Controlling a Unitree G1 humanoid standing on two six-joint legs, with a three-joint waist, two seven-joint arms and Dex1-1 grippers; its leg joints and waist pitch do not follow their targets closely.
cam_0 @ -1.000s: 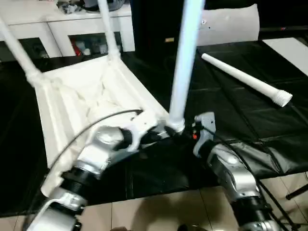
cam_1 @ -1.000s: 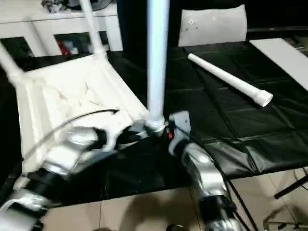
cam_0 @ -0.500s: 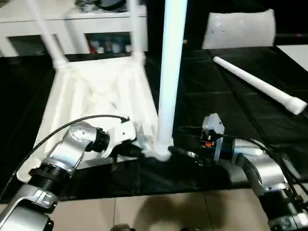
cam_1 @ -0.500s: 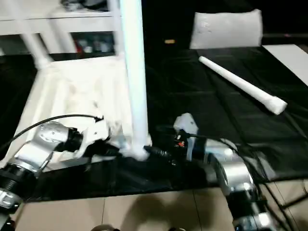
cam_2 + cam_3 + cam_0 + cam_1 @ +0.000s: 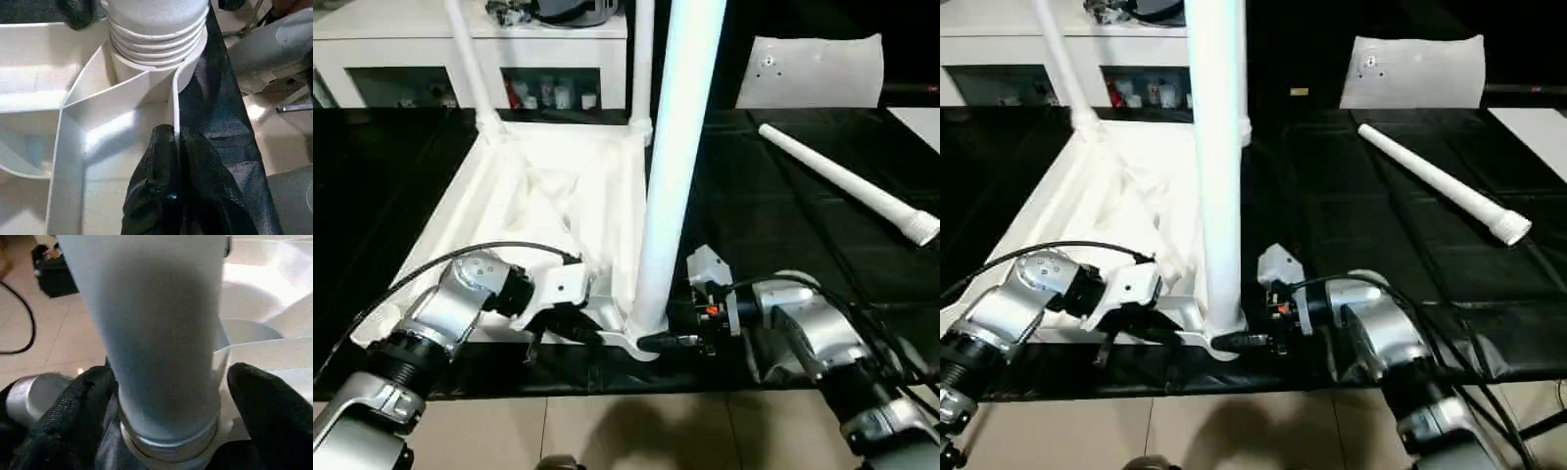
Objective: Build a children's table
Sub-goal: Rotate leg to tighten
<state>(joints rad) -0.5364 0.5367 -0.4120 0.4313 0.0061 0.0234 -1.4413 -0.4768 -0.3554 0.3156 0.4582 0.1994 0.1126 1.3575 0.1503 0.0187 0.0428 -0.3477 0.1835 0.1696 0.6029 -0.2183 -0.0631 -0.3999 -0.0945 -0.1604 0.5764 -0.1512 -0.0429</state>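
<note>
The children's table top (image 5: 558,196) lies upside down on the black work table (image 5: 773,245). Two legs (image 5: 470,59) (image 5: 641,59) stand in its far corner sockets. A third leg (image 5: 671,176) stands upright in the near right socket. My left gripper (image 5: 173,142) is shut on the top's thin rim wall right beside that socket. My right gripper (image 5: 668,341) reaches in from the right, with its fingers (image 5: 83,401) on either side of the leg's threaded base (image 5: 168,440). A fourth leg (image 5: 842,181) lies loose at the far right.
A white cabinet (image 5: 431,39) with small items on its shelves stands behind the work table. A stiff white panel (image 5: 813,73) rests at the back right. The work table's front edge runs just below both grippers, with tiled floor (image 5: 636,431) beyond.
The table top has turned from a diagonal lie to square with the work table's front edge. Its near corner, the upright leg and both grippers have come closer to me. The view has also shifted.
</note>
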